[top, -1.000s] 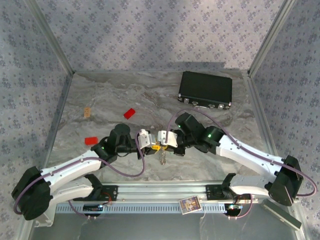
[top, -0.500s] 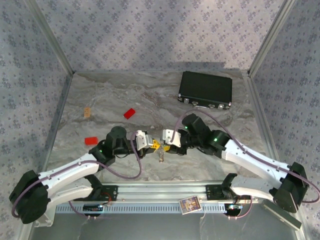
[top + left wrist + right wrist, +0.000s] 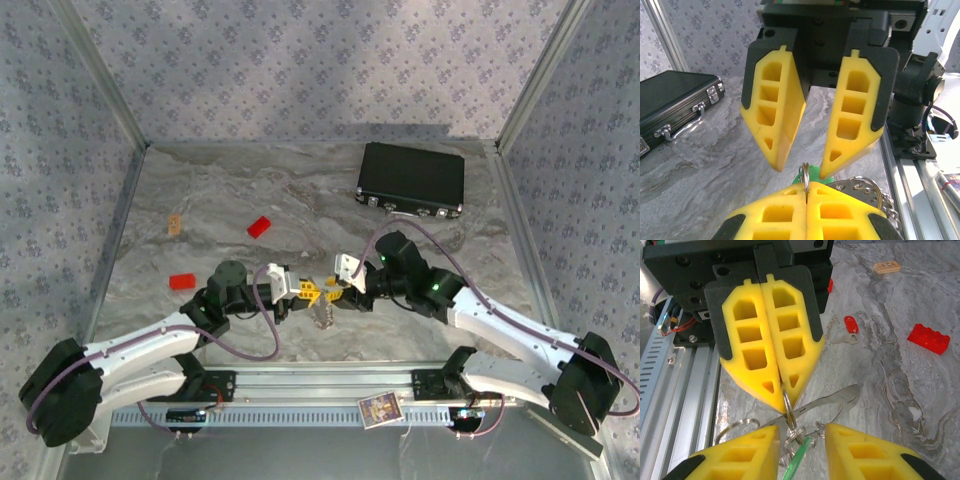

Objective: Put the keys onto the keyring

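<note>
My left gripper is shut on the keyring, a thin silvery loop pinched edge-on between its yellow fingertips. The green key sits just behind the loop; in the right wrist view the green key hangs edge-on among small rings and a flat silvery tag. My right gripper faces the left gripper tip to tip, open, with its fingers either side of the hanging bunch and not touching it. The red key lies on the table beyond. From above, both grippers meet over the dangling bunch.
A black box stands at the back right. Two red bricks and a small wooden block lie to the left. The metal rail runs along the near edge, close under the grippers.
The right gripper has opened and let go of the bunch, while the left has closed on the keyring. Both grippers have stayed in about the same place.
</note>
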Robot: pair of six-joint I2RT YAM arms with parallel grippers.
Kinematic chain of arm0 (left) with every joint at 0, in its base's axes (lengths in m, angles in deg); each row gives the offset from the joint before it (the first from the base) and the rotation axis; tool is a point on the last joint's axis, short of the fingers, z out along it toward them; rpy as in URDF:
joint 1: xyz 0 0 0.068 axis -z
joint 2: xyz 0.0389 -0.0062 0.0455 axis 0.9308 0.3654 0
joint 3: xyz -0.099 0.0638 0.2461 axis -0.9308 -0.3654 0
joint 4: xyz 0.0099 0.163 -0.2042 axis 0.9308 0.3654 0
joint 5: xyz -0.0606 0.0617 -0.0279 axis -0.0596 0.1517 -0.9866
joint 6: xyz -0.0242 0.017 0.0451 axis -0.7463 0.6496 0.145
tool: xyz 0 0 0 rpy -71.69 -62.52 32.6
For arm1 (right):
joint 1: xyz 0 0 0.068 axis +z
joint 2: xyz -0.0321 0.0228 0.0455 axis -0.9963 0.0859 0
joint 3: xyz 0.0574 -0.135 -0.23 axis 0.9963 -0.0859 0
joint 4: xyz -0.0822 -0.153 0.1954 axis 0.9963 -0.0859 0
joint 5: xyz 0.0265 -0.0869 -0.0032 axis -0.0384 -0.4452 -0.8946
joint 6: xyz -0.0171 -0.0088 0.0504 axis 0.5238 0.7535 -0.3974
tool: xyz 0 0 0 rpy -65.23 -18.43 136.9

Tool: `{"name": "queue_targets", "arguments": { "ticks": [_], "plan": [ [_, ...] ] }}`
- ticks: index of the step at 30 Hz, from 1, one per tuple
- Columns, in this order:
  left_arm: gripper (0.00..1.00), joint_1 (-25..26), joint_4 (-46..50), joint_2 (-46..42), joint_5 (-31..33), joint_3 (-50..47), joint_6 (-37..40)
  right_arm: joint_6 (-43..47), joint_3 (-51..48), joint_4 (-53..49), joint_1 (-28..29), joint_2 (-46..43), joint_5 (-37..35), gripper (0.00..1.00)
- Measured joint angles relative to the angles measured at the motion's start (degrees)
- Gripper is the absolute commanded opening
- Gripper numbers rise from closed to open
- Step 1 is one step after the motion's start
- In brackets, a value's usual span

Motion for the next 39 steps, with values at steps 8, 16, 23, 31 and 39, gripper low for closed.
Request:
{"name": "queue_targets", "arguments": {
  "ticks": [8, 16, 23, 31, 39],
  "plan": [
    [0.0, 0.0, -0.5, 0.7, -1.0, 0.0, 0.1, -1.2, 0.0, 0.7, -0.3, 0.7, 2.9, 0.01],
    [0.21, 0.0, 2.6, 0.7, -0.8, 1.1, 1.6, 0.4, 1.2, -2.4, -0.6, 1.8, 4.0, 0.0],
    [0.21, 0.0, 9.7, 0.7, 0.2, 5.1, 4.2, 4.5, 5.4, -9.3, -0.1, 2.5, 1.0, 0.0],
    [0.17, 0.0, 15.4, 0.7, 0.6, 6.6, 6.6, 8.1, 8.7, -14.3, 2.0, 4.1, -2.7, 0.0],
    [0.0, 0.0, 18.7, 0.7, 0.3, 7.4, 8.4, 9.7, 11.0, -16.3, 4.4, 5.6, -6.1, 0.0]
  ]
}}
